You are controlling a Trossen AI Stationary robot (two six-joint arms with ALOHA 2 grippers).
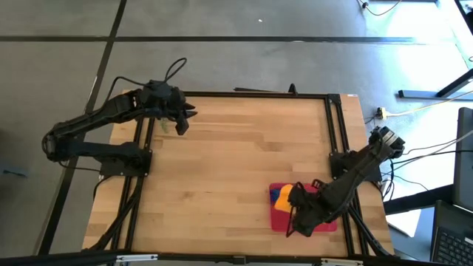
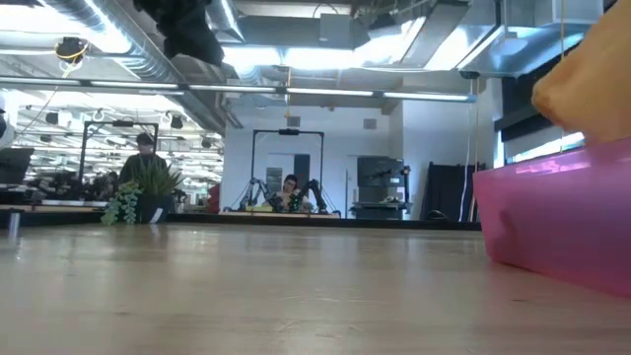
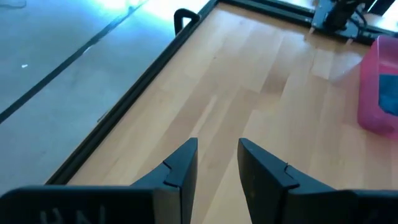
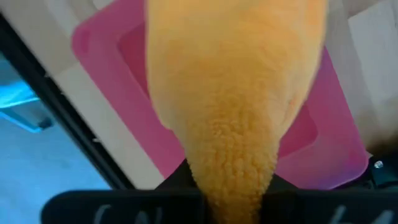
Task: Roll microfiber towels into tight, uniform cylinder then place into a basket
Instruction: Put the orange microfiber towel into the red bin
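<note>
The red tray (image 1: 322, 222) lies at the table's near right; it also shows in the low view (image 2: 562, 217) and the right wrist view (image 4: 99, 43). My right gripper (image 1: 297, 210) is over the tray, shut on the bright orange towel (image 4: 236, 93), which hides its fingers. The orange towel shows above the tray's rim in the low view (image 2: 592, 79) and over the tray's far left corner in the high view (image 1: 277, 193). The blue towel (image 1: 286, 200) lies in the tray beside it, and shows in the left wrist view (image 3: 388, 93). My left gripper (image 3: 217, 155) is open and empty, raised over the table's far left. My right gripper holds the orange towel by one narrow bunched end (image 4: 233, 180), which comes out from between the fingers. The towel itself hides the fingers and the place of contact. The towel widens away from the gripper and hangs over the red tray.
The black frame rail (image 1: 251, 94) runs round the table's edges. Bare wooden tabletop (image 1: 236, 162) lies between the two arms. In the room beyond the far edge stand a potted plant (image 2: 133, 202) and a person (image 2: 145, 158).
</note>
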